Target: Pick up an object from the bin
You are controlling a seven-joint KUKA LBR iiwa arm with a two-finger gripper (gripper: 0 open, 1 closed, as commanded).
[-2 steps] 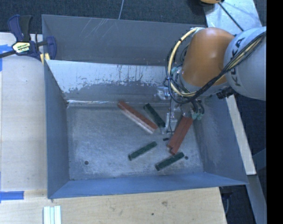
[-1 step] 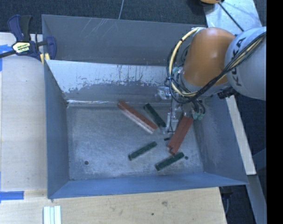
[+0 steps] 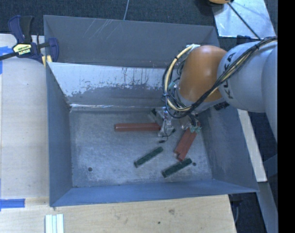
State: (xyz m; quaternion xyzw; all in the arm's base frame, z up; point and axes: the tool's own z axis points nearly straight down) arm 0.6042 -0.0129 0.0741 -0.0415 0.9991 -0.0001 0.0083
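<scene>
Camera view: my arm (image 3: 249, 81) reaches in from the right, orange-covered wrist (image 3: 200, 76) bent down into the bin (image 3: 60, 130). Floor nearest: dark green stick (image 3: 176, 168), second green stick (image 3: 148, 157), short red-brown bar (image 3: 185, 144). Farther: fingers (image 3: 164, 129) low at the right end of a long reddish-brown rod (image 3: 135, 127); spread, cannot tell.
</scene>
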